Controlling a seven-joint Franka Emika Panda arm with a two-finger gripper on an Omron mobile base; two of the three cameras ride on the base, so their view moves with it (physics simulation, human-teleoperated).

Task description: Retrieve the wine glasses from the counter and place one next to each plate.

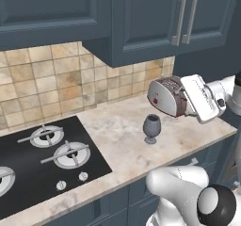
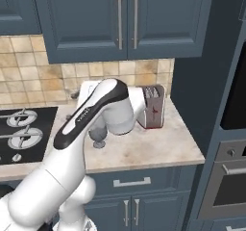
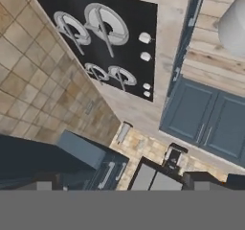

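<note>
Nearest the camera, white arm (image 1: pixel 188 192), bent low in front of the tabletop (image 1: pixel 122 140). Further on, dark grey goblet (image 1: pixel 151 128) upright on the stone, just in front of the silver toaster (image 1: pixel 165 96), to the right of the black gas hob (image 1: pixel 42 159). Hand raised beside the toaster, fingers (image 3: pixel 174 158) spread wide apart, nothing between them. Goblet not yet picked up, so task judged only at its start: grasping, carrying and placing beside the plates all left.
</note>
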